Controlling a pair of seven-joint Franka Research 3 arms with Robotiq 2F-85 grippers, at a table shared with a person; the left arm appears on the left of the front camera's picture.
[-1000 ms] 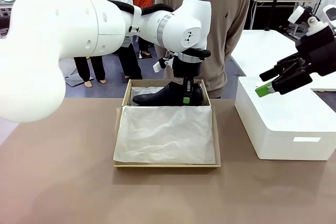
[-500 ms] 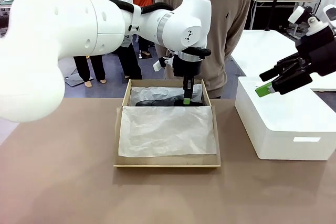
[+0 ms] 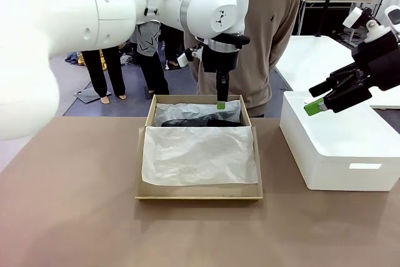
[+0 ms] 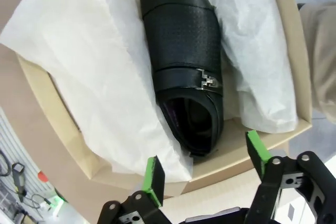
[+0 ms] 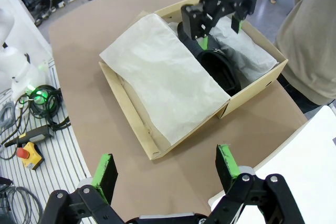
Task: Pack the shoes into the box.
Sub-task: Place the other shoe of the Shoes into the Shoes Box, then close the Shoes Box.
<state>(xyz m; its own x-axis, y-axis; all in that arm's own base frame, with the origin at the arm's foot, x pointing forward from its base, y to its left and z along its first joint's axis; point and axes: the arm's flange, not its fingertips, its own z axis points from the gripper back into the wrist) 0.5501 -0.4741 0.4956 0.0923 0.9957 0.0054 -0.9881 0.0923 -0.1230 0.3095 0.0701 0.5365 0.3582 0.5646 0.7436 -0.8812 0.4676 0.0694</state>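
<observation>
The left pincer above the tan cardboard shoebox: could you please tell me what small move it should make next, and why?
Probably lift straight up and clear: the left pincer hangs open and empty over the glossy black leather shoe, which lies on crinkled white tissue paper inside the tan cardboard shoebox.

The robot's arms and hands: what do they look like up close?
The left arm is fat, rounded and glossy white, with a silver ring, a small black logo near the wrist and a black cable along it. The left hand and right hand are black and angular, each ending in two bright green pads.
</observation>
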